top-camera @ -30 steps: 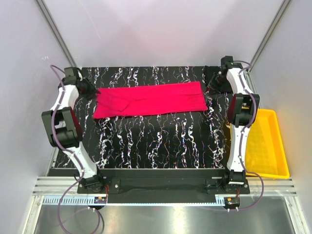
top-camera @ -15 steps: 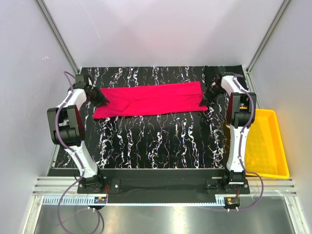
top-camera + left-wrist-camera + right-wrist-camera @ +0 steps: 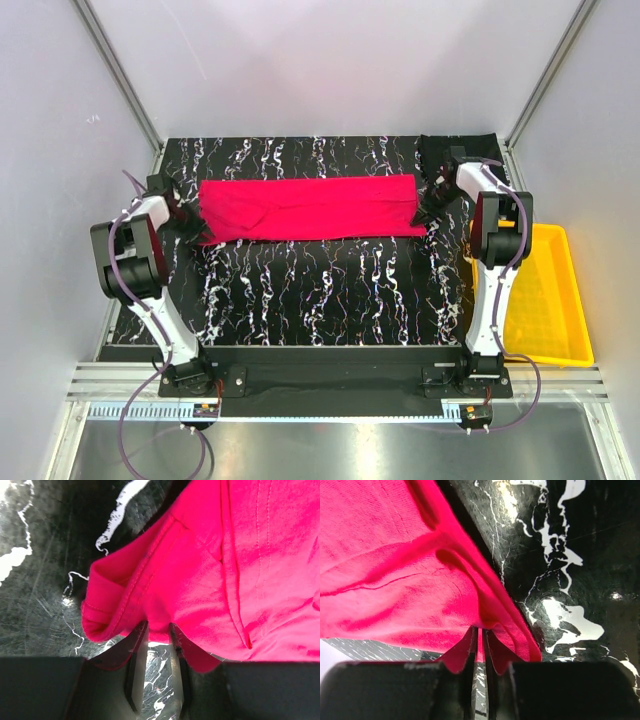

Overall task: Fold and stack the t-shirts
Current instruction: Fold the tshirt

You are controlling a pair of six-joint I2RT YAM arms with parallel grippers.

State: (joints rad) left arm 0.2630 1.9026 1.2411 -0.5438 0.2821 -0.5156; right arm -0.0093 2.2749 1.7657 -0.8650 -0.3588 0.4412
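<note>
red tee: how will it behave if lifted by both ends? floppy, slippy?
Likely floppy: the red tee lies in soft folds and wrinkles, so its middle would probably sag between the ends. Probably light: thin knit bunches at the left gripper. Slip looks unlikely, since the right gripper pinches a folded edge, though a thin bite might pull free.
</note>
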